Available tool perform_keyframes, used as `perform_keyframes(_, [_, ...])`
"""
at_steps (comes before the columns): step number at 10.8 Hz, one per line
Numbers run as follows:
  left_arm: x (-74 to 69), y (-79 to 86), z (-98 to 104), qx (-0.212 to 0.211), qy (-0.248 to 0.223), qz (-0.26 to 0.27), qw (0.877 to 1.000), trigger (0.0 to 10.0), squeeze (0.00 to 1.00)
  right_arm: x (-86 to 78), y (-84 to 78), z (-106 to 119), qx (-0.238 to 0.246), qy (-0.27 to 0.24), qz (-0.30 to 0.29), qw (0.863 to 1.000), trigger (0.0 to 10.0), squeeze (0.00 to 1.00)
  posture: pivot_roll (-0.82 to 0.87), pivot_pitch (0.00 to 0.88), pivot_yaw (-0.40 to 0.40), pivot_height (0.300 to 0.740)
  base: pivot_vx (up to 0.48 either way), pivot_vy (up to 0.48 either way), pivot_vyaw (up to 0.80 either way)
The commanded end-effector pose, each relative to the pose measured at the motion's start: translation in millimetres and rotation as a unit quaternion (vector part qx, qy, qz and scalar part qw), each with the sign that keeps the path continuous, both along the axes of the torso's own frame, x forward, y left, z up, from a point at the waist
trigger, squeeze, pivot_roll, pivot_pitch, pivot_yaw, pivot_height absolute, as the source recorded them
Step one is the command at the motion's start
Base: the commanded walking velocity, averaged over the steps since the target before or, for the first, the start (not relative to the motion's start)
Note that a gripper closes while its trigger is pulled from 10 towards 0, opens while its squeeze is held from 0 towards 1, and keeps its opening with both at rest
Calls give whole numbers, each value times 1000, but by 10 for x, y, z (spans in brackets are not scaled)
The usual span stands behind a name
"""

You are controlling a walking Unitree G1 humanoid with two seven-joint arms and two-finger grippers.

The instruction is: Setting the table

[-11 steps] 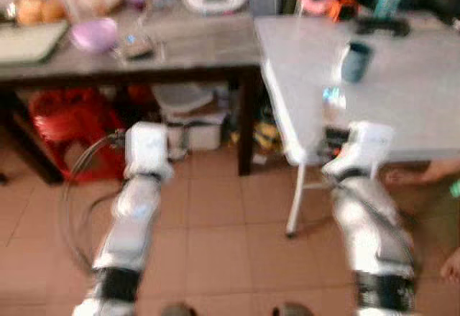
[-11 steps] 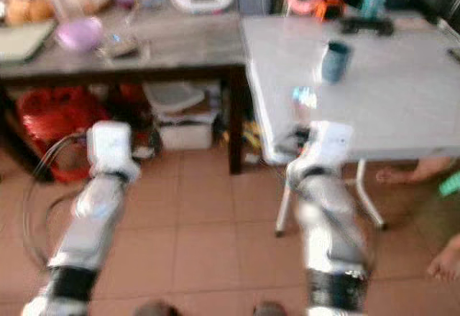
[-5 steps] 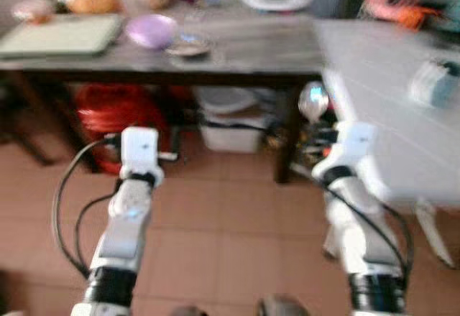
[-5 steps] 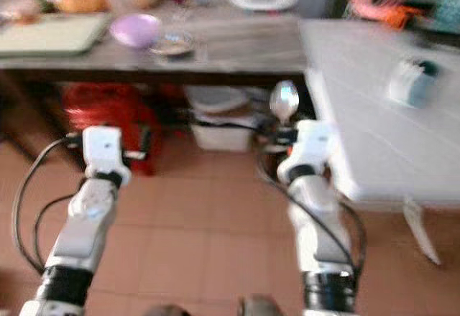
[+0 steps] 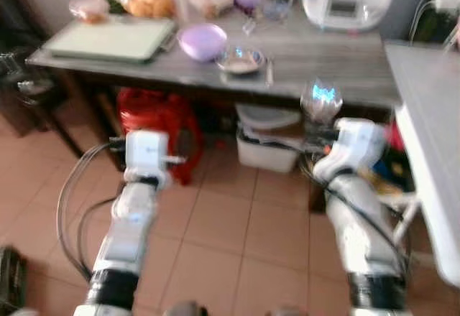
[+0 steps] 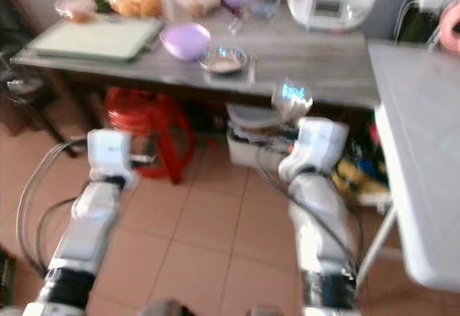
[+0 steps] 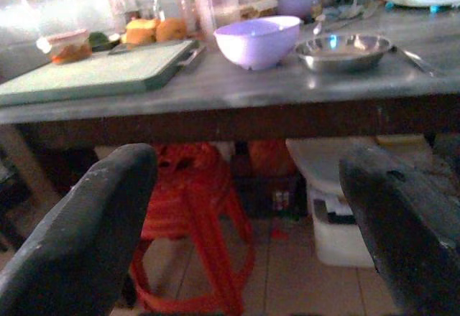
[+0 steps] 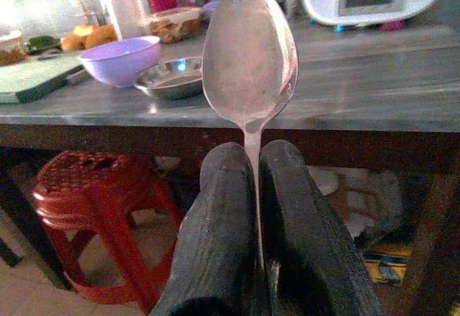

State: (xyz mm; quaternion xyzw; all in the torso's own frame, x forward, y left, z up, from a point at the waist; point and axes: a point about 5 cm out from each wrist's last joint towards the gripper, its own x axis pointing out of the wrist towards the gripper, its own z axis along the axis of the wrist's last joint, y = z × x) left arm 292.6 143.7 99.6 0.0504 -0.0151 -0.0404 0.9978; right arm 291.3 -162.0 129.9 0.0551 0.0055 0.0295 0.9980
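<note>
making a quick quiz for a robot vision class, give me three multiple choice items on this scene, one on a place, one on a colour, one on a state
1. Where does the steel bowl sit?
A. on the wooden table, beside the plastic bowl
B. on the red stool
C. on the floor tiles

2. What colour is the plastic bowl?
A. green
B. lilac
C. orange

3. What state is the right end effector in?
A. open and bare
B. shut on a fork
C. shut on the spoon, bowl end pointing up

Answers:
1 A, the left wrist view shows it on the tabletop next to the plastic bowl.
2 B, it reads pale purple in the eye and wrist views.
3 C, the right wrist view shows both black fingers pressed on the spoon's handle, while the left end effector is open.
</note>
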Motion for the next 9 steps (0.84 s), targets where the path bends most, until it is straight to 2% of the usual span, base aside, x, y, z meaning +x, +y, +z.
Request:
perform_keyframes(1, [15, -99, 58, -5, -12, -20, 1000, 10000, 0, 1, -104, 42, -6, -10, -20, 1000, 10000, 0, -44, 0, 49, 740, 469, 0, 0])
perform_keyframes(4, [-5, -125, 53, -7, -13, -35, 999, 10000, 0, 10, -113, 30, 8, -4, -34, 999, 10000, 0, -43, 0, 51, 740, 480, 0, 0])
perform_keyframes(5, [-8, -139, 54, -9, -12, -40, 999, 10000, 0, 20, -113, 27, 7, -2, -35, 999, 10000, 0, -42, 0, 49, 740, 480, 0, -800])
perform_keyframes(9, [-9, -146, 62, -12, -12, -42, 999, 10000, 0, 22, -89, 51, -3, -13, -27, 1000, 10000, 0, -42, 0, 46, 740, 480, 0, 0])
